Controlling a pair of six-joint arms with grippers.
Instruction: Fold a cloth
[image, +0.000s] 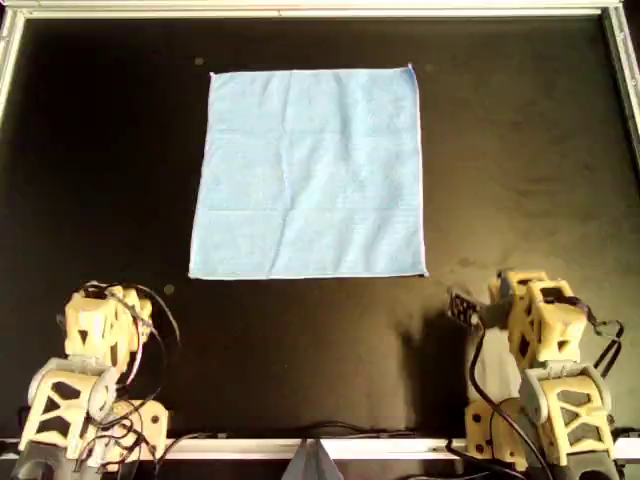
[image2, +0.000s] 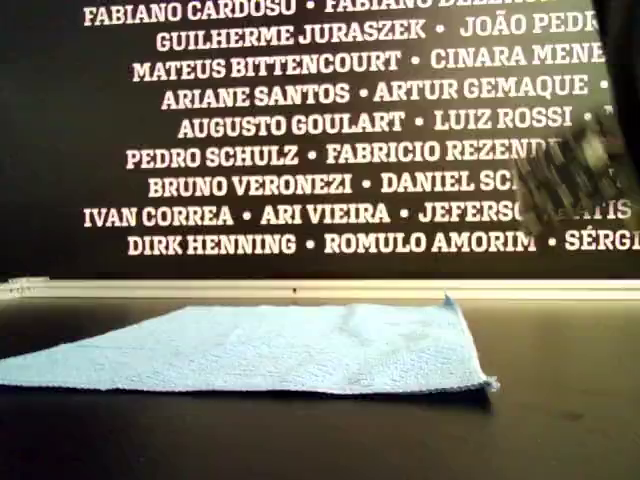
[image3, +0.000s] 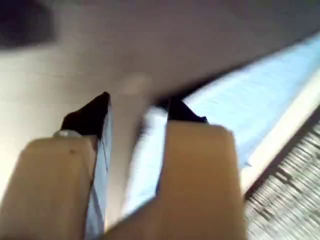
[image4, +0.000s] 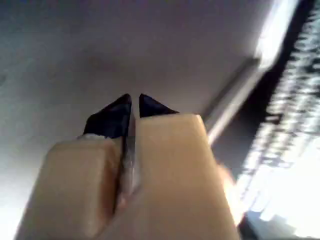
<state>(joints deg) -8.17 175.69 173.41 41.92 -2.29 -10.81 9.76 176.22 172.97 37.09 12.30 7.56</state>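
Observation:
The light blue cloth (image: 310, 170) lies spread flat as a square on the black table, toward the far side in the overhead view. In the exterior view the cloth (image2: 280, 345) rests flat with a pale hem. My left gripper (image3: 139, 100) is open with nothing between its fingers; the cloth (image3: 240, 100) shows beyond it, a good way off. The left arm (image: 100, 330) sits at the overhead view's lower left. My right gripper (image4: 135, 97) is shut on nothing above bare table. The right arm (image: 535, 320) sits at the overhead view's lower right, short of the cloth's near corner.
A pale metal rail (image: 320, 10) frames the table's far edge and sides. Cables (image: 300, 435) run along the near edge between the arm bases. A black wall with white names (image2: 330, 150) stands behind the table. A blurred arm part (image2: 575, 170) hangs at the exterior view's upper right.

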